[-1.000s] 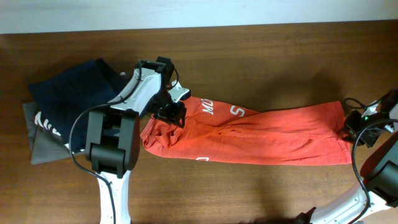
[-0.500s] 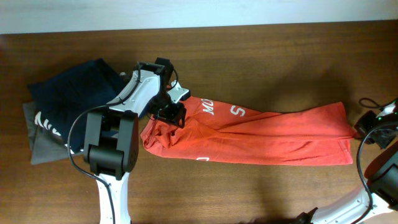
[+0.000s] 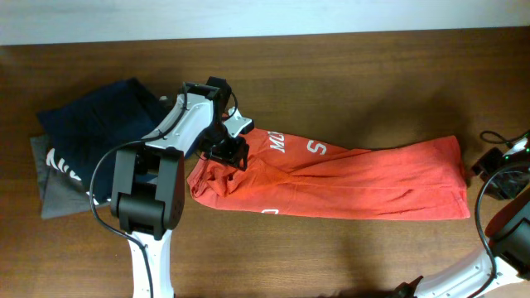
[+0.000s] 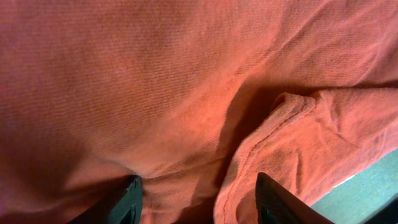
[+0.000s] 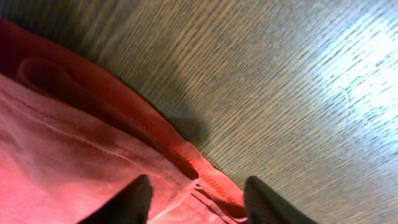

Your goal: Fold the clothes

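Note:
The orange-red T-shirt [image 3: 356, 182] lies as a long strip across the table's middle, with white lettering near its left end. My left gripper [image 3: 225, 151] is down on the bunched left end. In the left wrist view its jaws [image 4: 202, 202] stand wide apart, with shirt fabric [image 4: 186, 93] and a hem fold between them. My right gripper [image 3: 490, 172] is just off the shirt's right edge. In the right wrist view it [image 5: 199, 199] is open, with the shirt's hem [image 5: 155, 143] lying between the fingers above the bare wood.
A navy-blue folded garment [image 3: 91, 124] with white print lies on a grey folded garment [image 3: 58, 194] at the left of the wooden table [image 3: 348, 74]. The left arm's base [image 3: 145, 207] stands at the front left. The right arm's cable runs along the right edge.
My right gripper has drawn back to the right, off the shirt's right end, which has settled flat. The left gripper has barely moved.

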You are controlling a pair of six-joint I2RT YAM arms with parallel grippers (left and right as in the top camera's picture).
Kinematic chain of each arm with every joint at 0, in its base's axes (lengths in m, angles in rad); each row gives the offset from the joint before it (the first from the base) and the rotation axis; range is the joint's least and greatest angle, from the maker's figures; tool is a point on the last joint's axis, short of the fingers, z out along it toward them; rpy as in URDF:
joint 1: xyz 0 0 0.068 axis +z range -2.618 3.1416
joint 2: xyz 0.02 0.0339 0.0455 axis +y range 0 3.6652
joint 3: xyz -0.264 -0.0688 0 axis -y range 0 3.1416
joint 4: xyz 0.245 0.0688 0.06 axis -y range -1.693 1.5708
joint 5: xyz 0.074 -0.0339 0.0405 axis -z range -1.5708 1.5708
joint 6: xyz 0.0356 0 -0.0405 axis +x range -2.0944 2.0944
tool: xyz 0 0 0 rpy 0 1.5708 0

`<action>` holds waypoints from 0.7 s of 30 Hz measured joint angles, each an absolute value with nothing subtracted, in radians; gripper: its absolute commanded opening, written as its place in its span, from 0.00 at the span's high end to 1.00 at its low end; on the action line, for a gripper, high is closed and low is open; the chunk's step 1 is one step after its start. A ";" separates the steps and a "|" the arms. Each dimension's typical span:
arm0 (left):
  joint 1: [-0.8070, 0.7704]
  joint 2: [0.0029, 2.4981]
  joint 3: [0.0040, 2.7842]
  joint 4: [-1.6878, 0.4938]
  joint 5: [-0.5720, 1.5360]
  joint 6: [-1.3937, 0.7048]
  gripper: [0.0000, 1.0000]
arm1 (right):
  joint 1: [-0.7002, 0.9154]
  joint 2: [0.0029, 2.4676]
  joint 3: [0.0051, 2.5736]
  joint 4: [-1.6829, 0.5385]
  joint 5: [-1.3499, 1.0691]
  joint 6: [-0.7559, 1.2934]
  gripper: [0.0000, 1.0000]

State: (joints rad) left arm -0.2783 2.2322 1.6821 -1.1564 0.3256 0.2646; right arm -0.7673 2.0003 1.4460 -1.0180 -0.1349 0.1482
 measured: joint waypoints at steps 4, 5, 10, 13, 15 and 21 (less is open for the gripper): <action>-0.278 2.239 1.718 -1.207 0.322 0.253 0.37 | -0.767 2.000 1.446 -0.993 -0.164 0.102 0.39; -0.279 2.241 1.739 -1.229 0.322 0.250 0.36 | -0.767 2.000 1.446 -0.975 -0.181 0.082 0.39; -0.279 2.244 1.923 -1.328 0.318 0.242 0.34 | -0.767 2.000 1.448 -0.937 -0.228 -0.009 0.38; -0.279 2.243 2.038 -1.358 0.317 0.242 0.30 | -0.767 2.000 1.448 -0.952 -0.239 -0.069 0.39; -0.279 2.239 2.104 -1.374 0.316 0.242 0.28 | -0.767 2.001 1.448 -0.977 -0.252 -0.103 0.39; -0.274 2.194 2.236 -1.404 0.315 0.242 0.27 | -0.767 2.043 1.449 -1.034 -0.259 -0.187 0.39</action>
State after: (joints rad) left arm -0.2741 2.1944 2.2360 -1.4036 0.3149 0.2417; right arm -0.7673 2.0434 1.4494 -1.0336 -0.2592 -0.1867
